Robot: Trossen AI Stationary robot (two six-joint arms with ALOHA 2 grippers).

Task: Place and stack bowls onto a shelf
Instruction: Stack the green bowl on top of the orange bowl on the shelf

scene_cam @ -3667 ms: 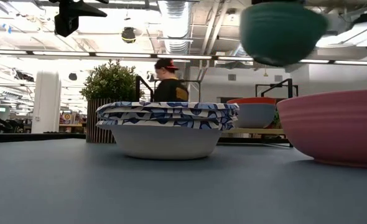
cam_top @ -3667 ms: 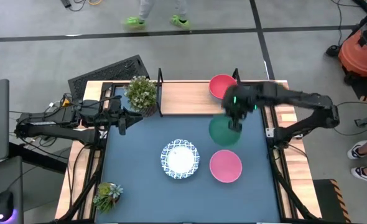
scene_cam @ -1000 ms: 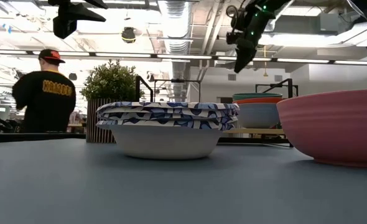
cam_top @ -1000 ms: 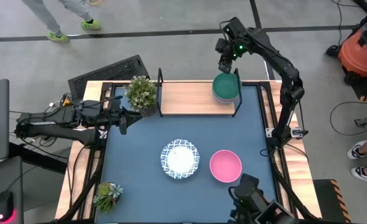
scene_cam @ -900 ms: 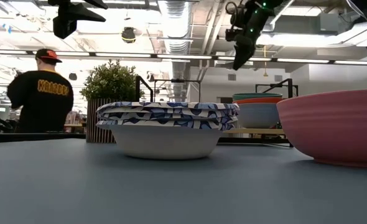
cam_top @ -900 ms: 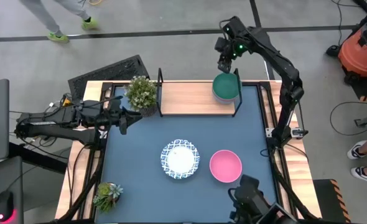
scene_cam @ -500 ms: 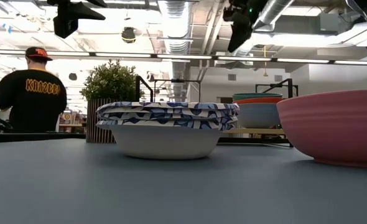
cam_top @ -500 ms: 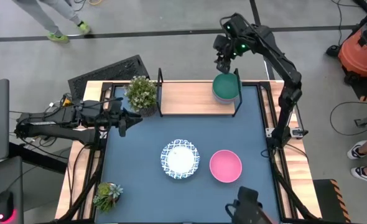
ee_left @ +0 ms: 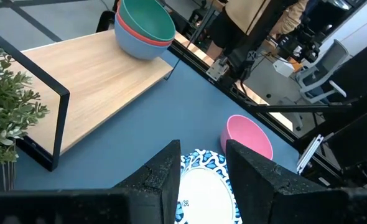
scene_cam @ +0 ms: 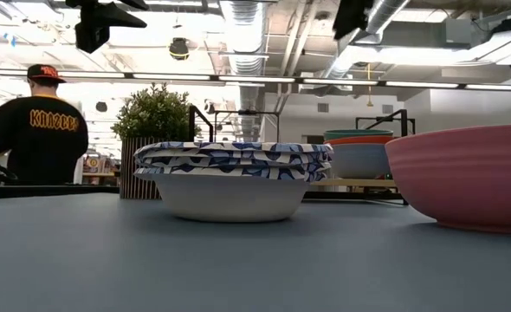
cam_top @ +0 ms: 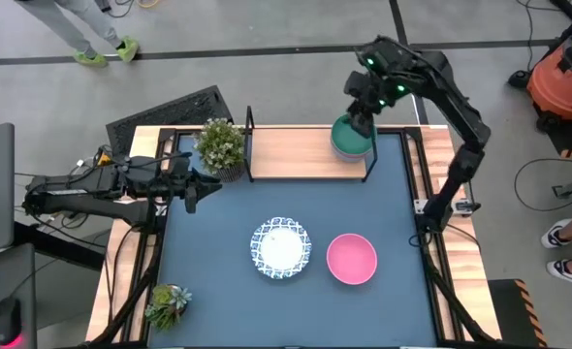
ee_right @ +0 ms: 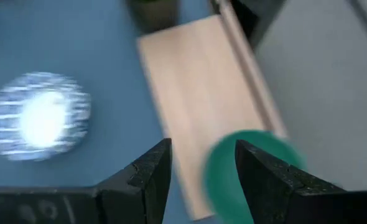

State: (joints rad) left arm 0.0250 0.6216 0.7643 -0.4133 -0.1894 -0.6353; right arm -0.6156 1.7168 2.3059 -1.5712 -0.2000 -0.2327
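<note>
High view: the right claw (cam_top: 362, 118) hangs above the far right end of the shelf (cam_top: 291, 153), its fingers spread apart and holding nothing. Directly beneath it sits the green bowl (cam_top: 350, 136), nested as the top of a stack; the left wrist view shows three bowls there, green in a red one in a pale blue one, likely so the narrow shelf takes them all. Well back from the right claw, toward the front of the worktop (cam_top: 218, 262), wait the pink bowl (cam_top: 351, 259) and beside it the patterned bowls (cam_top: 281, 247), which seem to be three, nested. The left claw (ee_left: 201, 163) waits, open and empty, at the worktop's left side, near one of two potted plants (cam_top: 220, 143).
</note>
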